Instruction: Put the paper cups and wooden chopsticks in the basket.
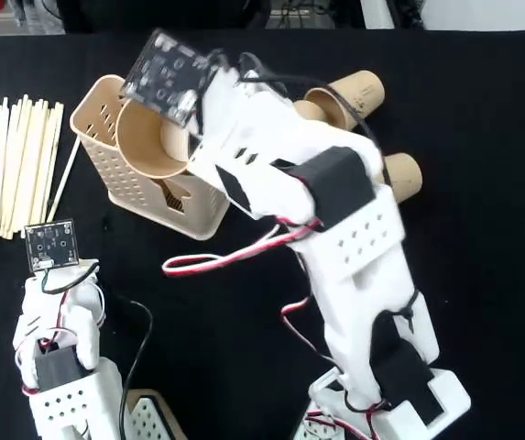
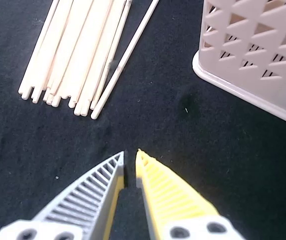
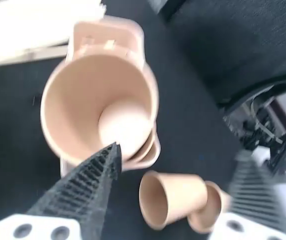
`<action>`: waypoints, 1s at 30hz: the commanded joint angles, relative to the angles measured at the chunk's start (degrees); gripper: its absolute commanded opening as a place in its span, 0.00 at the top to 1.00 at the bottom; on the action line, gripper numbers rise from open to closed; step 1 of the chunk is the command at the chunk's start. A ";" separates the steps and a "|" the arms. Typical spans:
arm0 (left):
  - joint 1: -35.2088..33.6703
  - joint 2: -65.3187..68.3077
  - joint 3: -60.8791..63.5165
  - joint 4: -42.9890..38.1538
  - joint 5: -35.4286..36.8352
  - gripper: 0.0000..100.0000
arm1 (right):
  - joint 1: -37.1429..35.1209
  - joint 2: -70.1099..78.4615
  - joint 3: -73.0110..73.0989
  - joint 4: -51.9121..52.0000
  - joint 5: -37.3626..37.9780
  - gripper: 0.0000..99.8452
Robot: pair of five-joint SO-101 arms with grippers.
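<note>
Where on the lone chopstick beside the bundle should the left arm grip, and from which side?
Probably the half nearer the basket, from straight above, jaws across its width. The lone chopstick lies flat and slants away from the bundle there, with bare table either side; its other end lies against the bundle. The left gripper is shut and must open first.

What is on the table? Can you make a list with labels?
basket: standing on black table
cup: in the basket, tilted
loose cups: on their sides, past the basket
chopsticks: bundle on table, outside basket
left jaws: shut, empty, near chopsticks
right jaws: open, above the cup
</note>
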 commanded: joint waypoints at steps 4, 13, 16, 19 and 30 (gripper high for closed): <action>-0.40 -0.53 1.01 0.35 0.18 0.95 | 0.09 0.84 -2.07 -7.21 -4.04 0.91; -0.40 -0.53 1.01 0.35 0.18 0.95 | 2.37 8.92 10.07 -23.30 -4.04 0.99; -0.40 -0.53 1.01 0.35 0.18 0.95 | 2.29 9.63 10.07 -23.47 -4.04 0.99; -0.40 -0.53 1.01 0.35 0.18 0.95 | 1.93 7.16 8.22 -21.89 -4.04 0.99; -0.40 -0.53 1.01 0.35 0.18 0.95 | 1.76 -2.59 5.41 -21.36 -3.96 0.99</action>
